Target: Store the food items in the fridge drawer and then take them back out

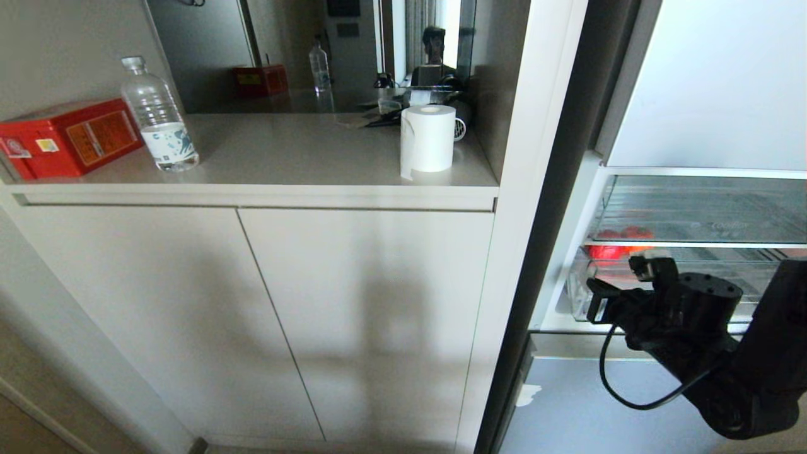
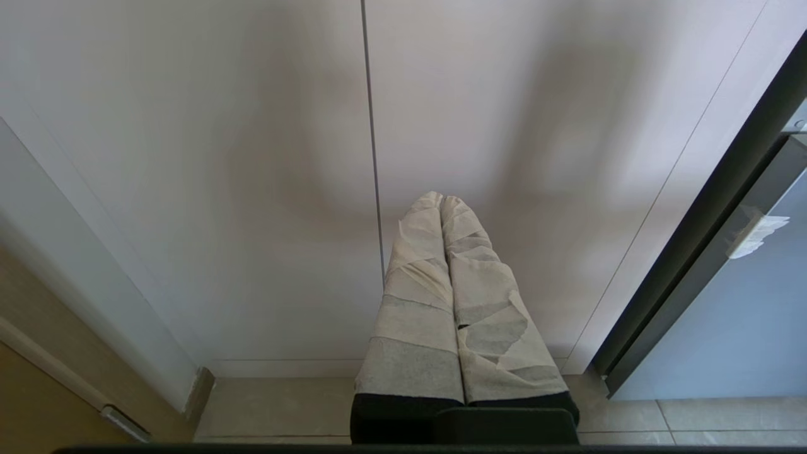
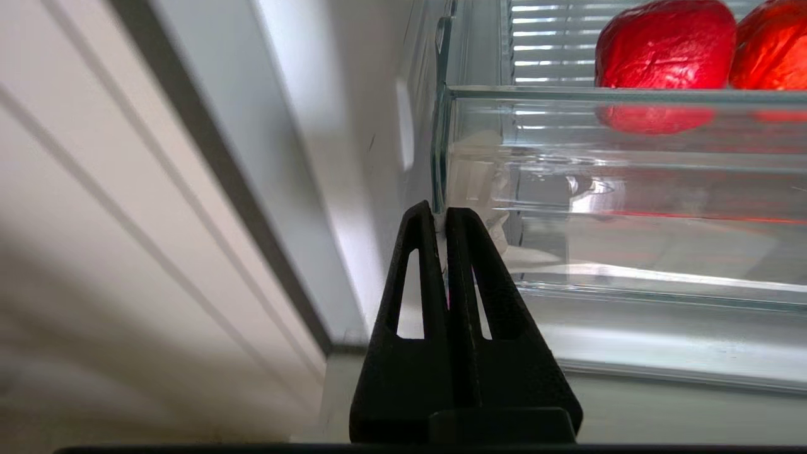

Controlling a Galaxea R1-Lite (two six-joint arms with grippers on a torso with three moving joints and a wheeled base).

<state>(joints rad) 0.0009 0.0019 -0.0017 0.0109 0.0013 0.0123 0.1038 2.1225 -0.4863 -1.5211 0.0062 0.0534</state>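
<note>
red food item [image 3: 665, 44] well beyond right claw [image 3: 441, 217]

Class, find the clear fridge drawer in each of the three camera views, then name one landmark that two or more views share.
Head view: fridge drawer at lower right, behind the right gripper.
Left wrist view: not in it.
Right wrist view: its clear front wall fills the upper right, just beyond the shut fingertips.
Shared landmark: the red food item, seen in head and right wrist views.
</note>
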